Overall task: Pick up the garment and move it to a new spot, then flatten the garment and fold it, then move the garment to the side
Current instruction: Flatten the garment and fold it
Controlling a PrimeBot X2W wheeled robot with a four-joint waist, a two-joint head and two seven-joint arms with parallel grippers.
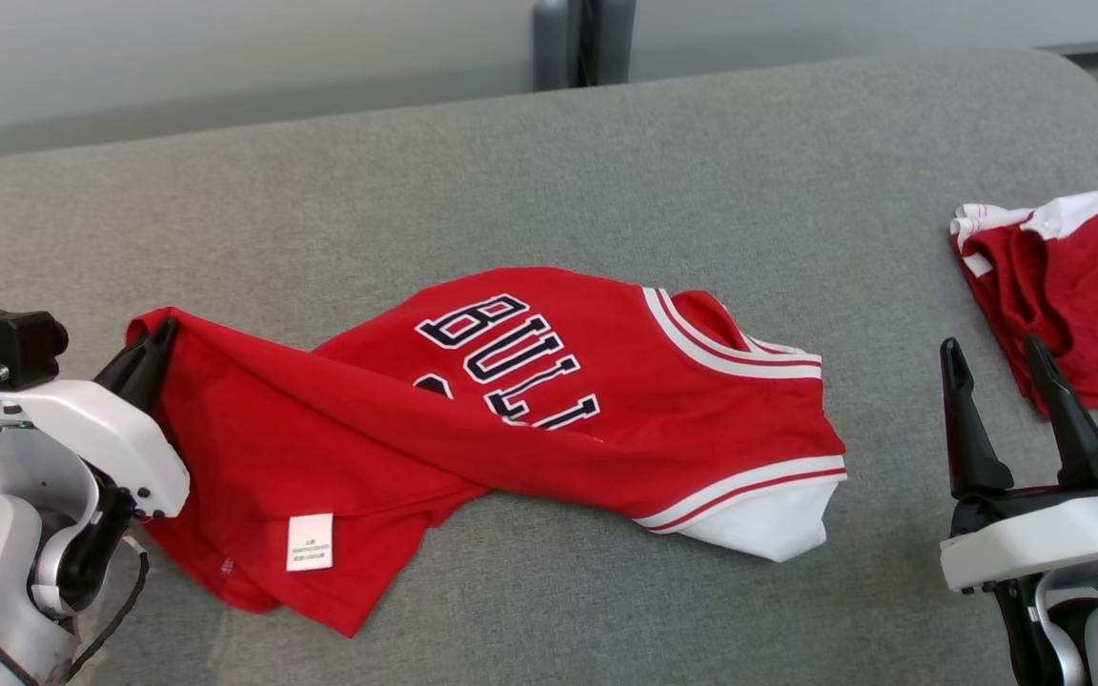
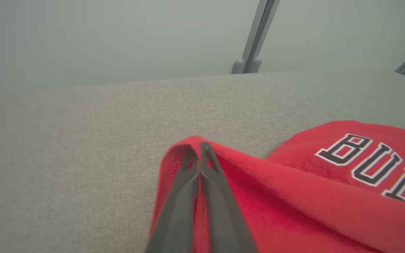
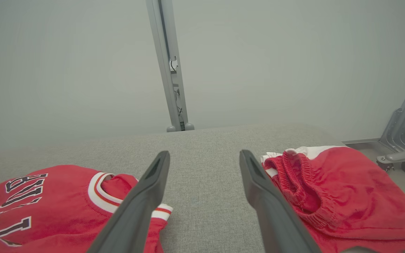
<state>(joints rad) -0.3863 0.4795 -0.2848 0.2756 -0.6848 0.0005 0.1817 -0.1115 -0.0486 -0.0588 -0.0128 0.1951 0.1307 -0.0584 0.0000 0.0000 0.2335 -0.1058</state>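
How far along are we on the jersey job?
Done: the left claw is shut on an edge of the red jersey. In hand: the pick-up and move; it lies twisted and bunched on the grey cushion, with the right claw open and empty beside the red shorts. Left: flattening, folding, moving it aside.

The head view looks forward and down from above the grey padded surface [image 1: 606,171], with the left hand [image 1: 153,353] and right hand [image 1: 987,348] at its lower corners. The left wrist view sits low and close behind its hand, facing along the fingers over the red jersey [image 2: 329,182] just beside them. The right wrist view looks out between its fingers. All three share the jersey's lettering and the grey post [image 3: 167,63] far beyond the hands.
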